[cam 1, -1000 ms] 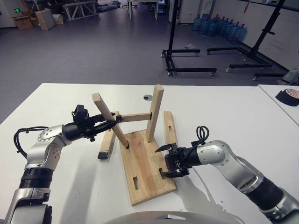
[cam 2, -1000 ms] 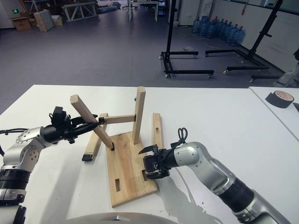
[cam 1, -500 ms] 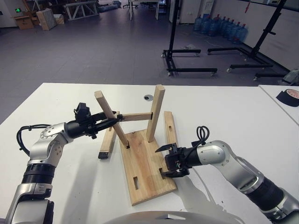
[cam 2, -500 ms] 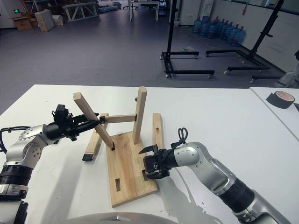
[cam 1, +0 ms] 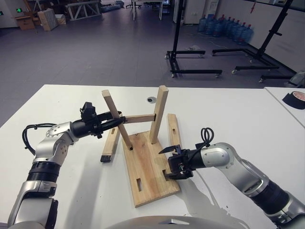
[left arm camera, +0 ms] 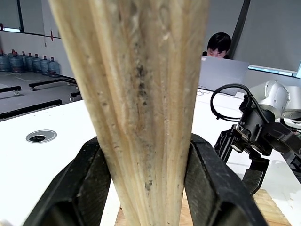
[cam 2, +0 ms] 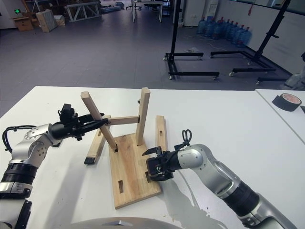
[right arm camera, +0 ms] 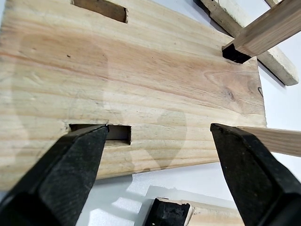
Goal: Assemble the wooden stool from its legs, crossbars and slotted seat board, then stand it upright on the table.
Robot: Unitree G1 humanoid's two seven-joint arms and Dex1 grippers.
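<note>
Big lab hall: wheeled black stands [cam 1: 195, 72], water jugs [cam 1: 224, 27] (grey floor [cam 1: 95, 47]).

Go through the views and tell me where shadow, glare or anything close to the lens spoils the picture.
Left eye view: even light, a pale sheen on the floor, and only a soft shadow at the near edge of the seat board. Left wrist view: the held leg stands right against the lens and hides the middle of the scene. Right wrist view: the slot in the seat board is dark inside.
</note>
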